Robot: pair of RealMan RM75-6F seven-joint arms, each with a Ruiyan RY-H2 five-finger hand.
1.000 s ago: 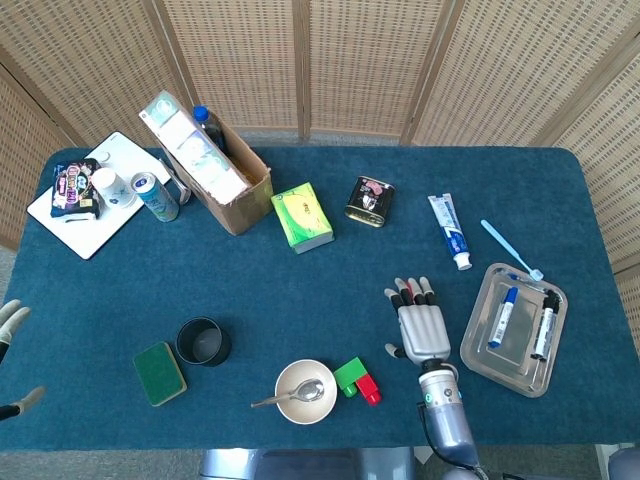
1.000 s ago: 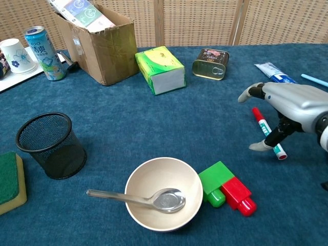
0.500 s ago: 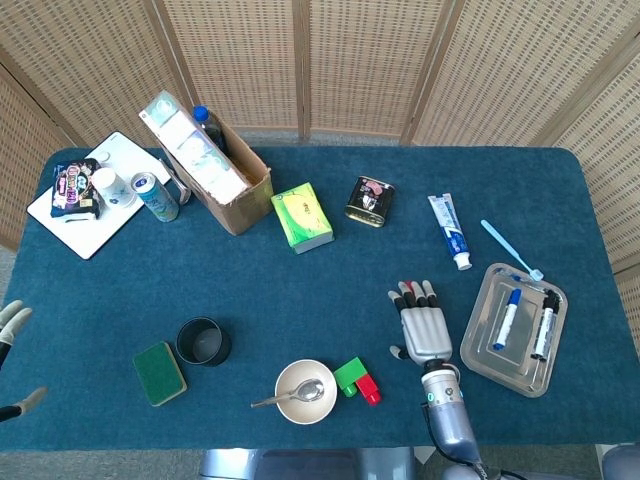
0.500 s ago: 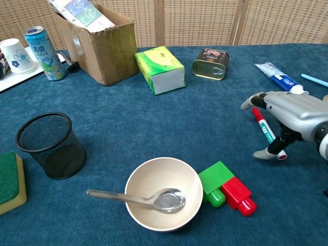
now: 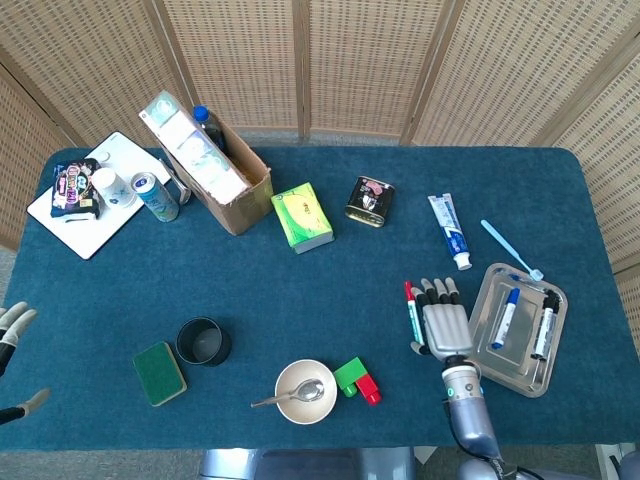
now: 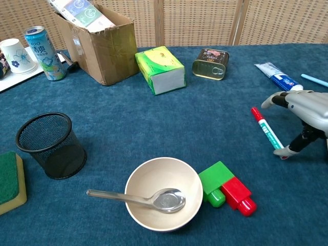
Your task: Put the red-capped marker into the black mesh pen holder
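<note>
Flanking red-capped marker — right hand, blocks.

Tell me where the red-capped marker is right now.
The red-capped marker lies flat on the blue tablecloth at the right of the chest view, just left of the right robot hand, beyond the red and green blocks.

The right hand has a smooth, pale grey shell over its back, black fingers ending in pale grey tips, and a light-coloured thumb tip. Its wrist is a silver-grey cylinder carrying a small round green mark. At the frame's left edge the left hand shows only pale, off-white fingertips on a dark body.
</note>
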